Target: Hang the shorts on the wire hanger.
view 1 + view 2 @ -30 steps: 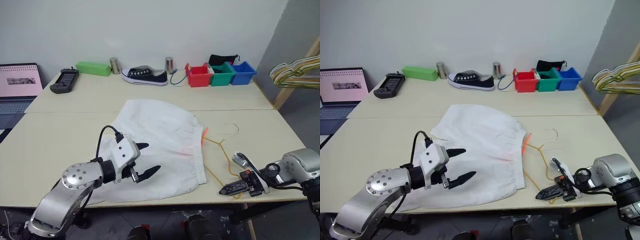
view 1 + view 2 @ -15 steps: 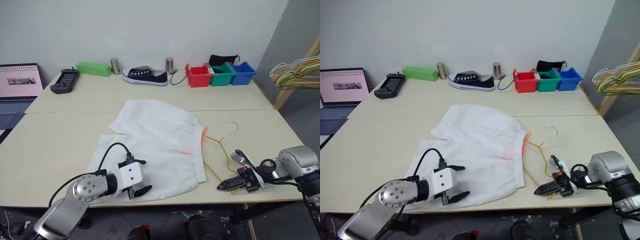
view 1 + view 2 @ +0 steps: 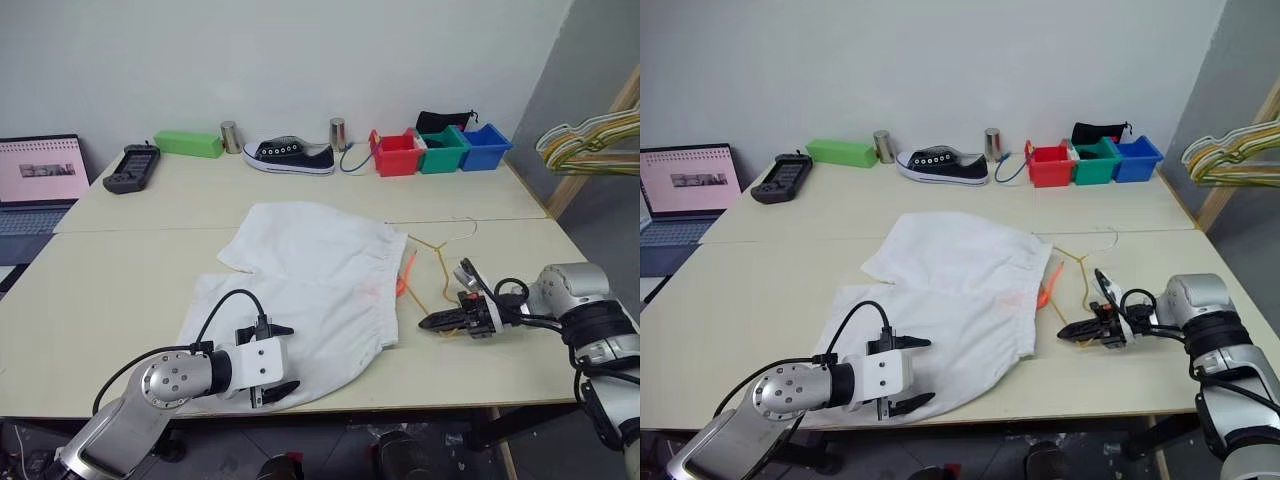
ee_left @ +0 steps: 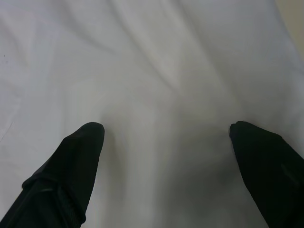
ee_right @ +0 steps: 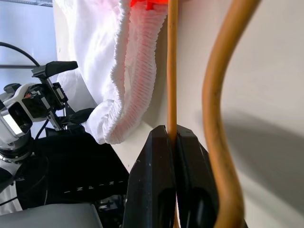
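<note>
The white shorts [image 3: 310, 275] lie flat on the table, their gathered waistband [image 5: 135, 71] facing the right arm. My left gripper [image 3: 288, 357] hovers open just over the near hem, its black fingers [image 4: 80, 152] spread wide above the white fabric. Beside the waistband lies the thin yellow-gold wire hanger [image 3: 441, 262], its hook pointing to the far side. My right gripper [image 3: 425, 323] is shut on the hanger's wire [image 5: 172, 71] close to the waistband's near corner, low over the tabletop.
Along the far edge stand red [image 3: 398, 152], green [image 3: 443, 148] and blue [image 3: 485, 145] bins, a black sneaker [image 3: 290, 153], a green box [image 3: 188, 144] and a black handheld device [image 3: 130, 166]. A laptop [image 3: 40, 185] sits far left. A bunch of hangers [image 3: 590, 140] hangs at the right.
My right gripper has slid away from the table's near edge toward the waistband, dragging the hanger with it. The left gripper has sunk from above the shorts to their near hem, still open.
</note>
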